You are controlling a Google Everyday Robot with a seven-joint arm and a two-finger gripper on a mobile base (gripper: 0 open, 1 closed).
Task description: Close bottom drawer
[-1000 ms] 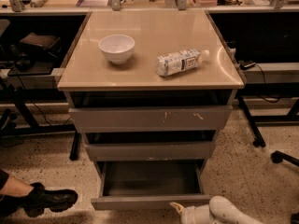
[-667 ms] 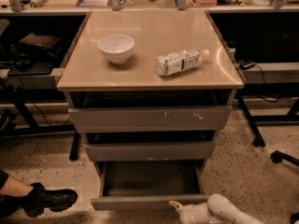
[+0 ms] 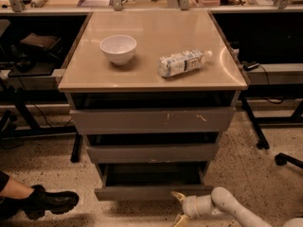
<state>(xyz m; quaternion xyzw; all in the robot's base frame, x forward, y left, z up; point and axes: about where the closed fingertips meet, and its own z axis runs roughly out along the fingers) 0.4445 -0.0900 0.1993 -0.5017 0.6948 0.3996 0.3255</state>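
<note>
Camera view: my gripper (image 3: 179,207) hovers spread open and empty, with the pulled-out bottom drawer (image 3: 142,192) just above it.

Gripper (image 3: 178,207) part-cropped, btm edge

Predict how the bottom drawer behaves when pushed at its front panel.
The bottom drawer probably slides in lightly: what shows of its shallow tray looks empty. The gripper, jaws open, sits just in front of the panel's right half, so an off-centre push might skew it. The plain flat front looks rigid but smooth; contact could slip.
</note>
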